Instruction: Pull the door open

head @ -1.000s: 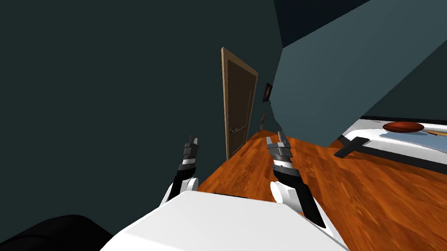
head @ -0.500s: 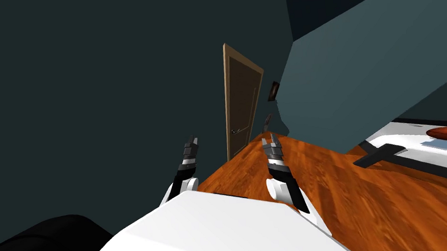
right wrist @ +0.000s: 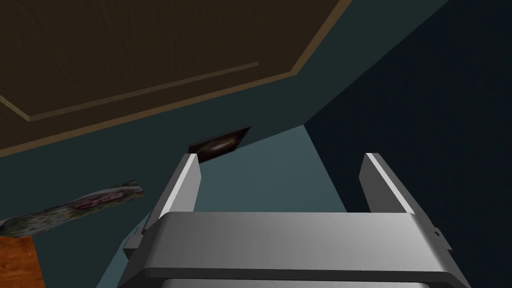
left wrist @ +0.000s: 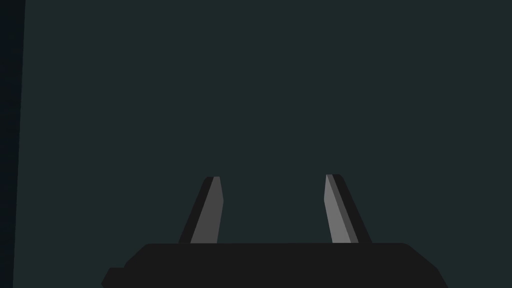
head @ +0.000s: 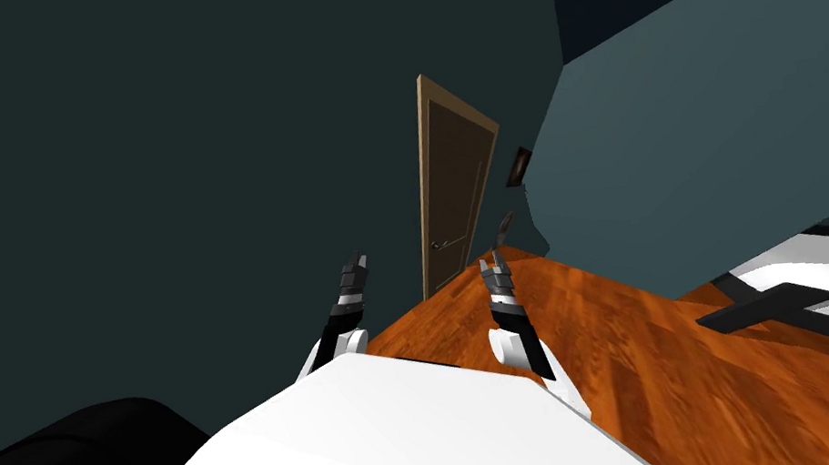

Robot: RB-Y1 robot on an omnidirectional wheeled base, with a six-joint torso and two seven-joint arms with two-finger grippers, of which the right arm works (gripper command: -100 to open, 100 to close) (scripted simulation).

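One door [head: 452, 195] stands well beyond the spread right pincer [head: 495, 260].

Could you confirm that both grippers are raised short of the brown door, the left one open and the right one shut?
Not quite: the right gripper is open too; the right wrist view shows its fingers standing well apart. The left gripper is open, and both are short of the brown door.

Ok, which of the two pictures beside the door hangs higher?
The small dark one, level with the door's upper half. The paler picture hangs lower, about level with the door handle, nearer the wooden floor.
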